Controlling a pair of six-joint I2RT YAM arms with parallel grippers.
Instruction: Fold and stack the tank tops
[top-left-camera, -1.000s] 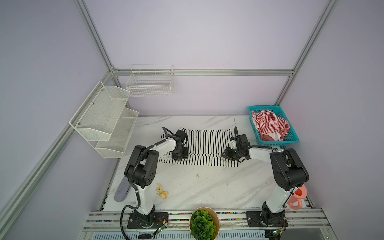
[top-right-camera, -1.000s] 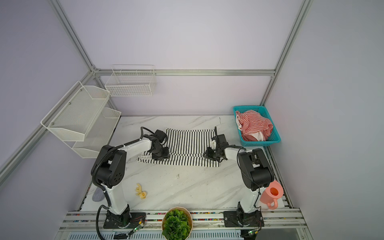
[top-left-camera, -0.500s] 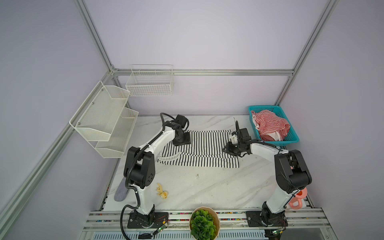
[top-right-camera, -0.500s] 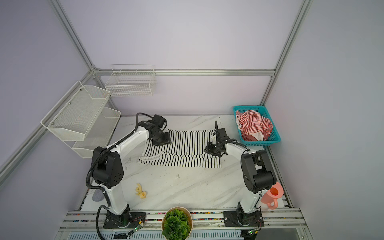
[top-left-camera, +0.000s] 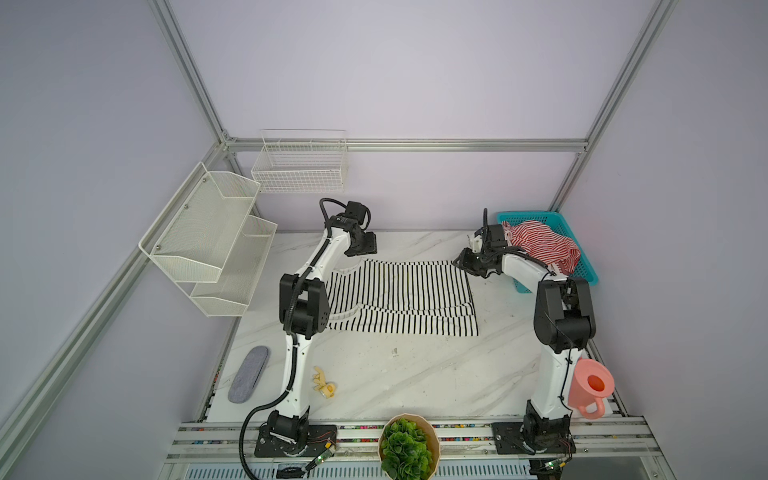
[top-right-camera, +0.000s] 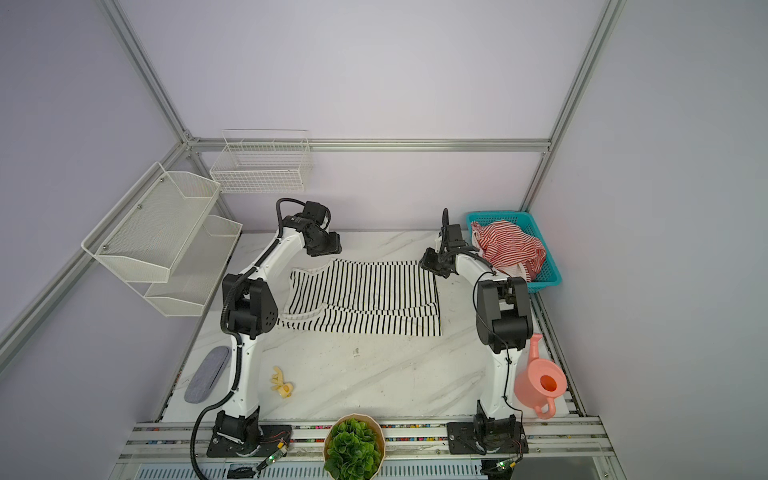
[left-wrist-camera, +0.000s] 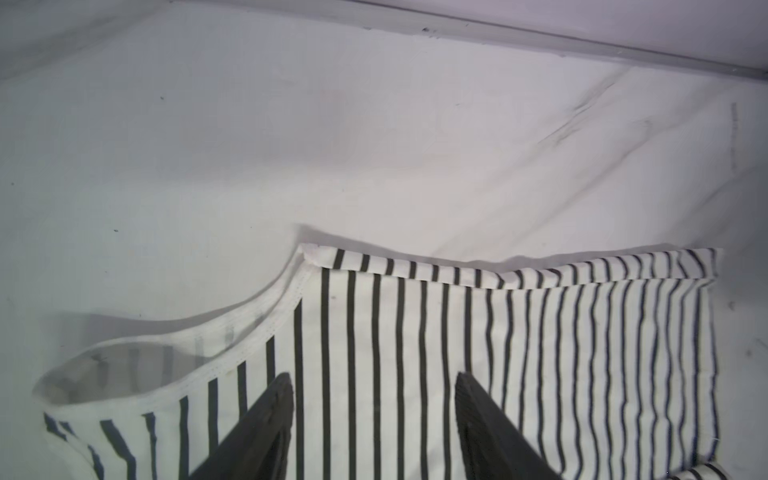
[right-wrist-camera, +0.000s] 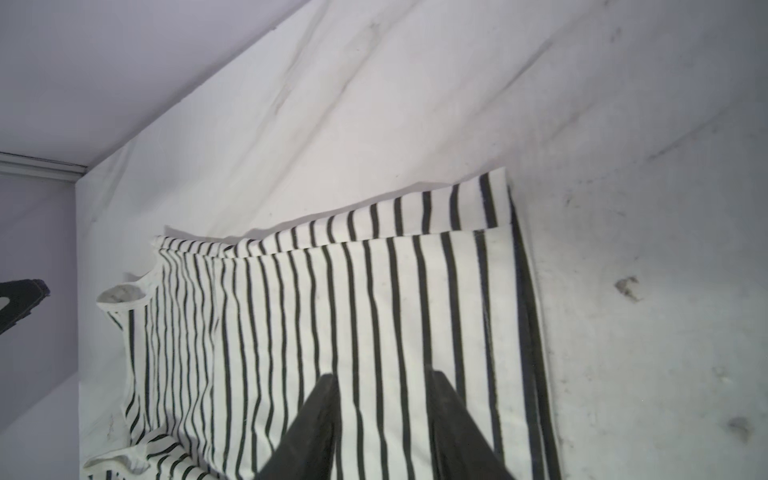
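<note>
The black-and-white tank top (top-left-camera: 399, 297) (top-right-camera: 361, 297) lies flat on the marble table, with one layer folded over from its far edge. My left gripper (top-left-camera: 366, 250) (top-right-camera: 331, 249) hovers over the far left corner. It is open and empty, and stripes show between its fingers in the left wrist view (left-wrist-camera: 374, 376). Near the far right corner my right gripper (top-left-camera: 459, 264) (top-right-camera: 424, 264) is also open and holds nothing (right-wrist-camera: 384, 376). The red-and-white tank top (top-left-camera: 540, 245) (top-right-camera: 509, 245) lies crumpled in the teal basket (top-left-camera: 588, 272).
White mesh shelves (top-left-camera: 208, 237) and a wire basket (top-left-camera: 301, 166) hang at the back left. A pink watering can (top-left-camera: 590, 384), a potted plant (top-left-camera: 409, 449), a small yellow toy (top-left-camera: 324, 384) and a grey oval pad (top-left-camera: 248, 374) sit near the table's front and side edges.
Both grippers have drawn back from the middle of the black-and-white top to its far edge and risen, with jaws spreading wider. The top lies still.
</note>
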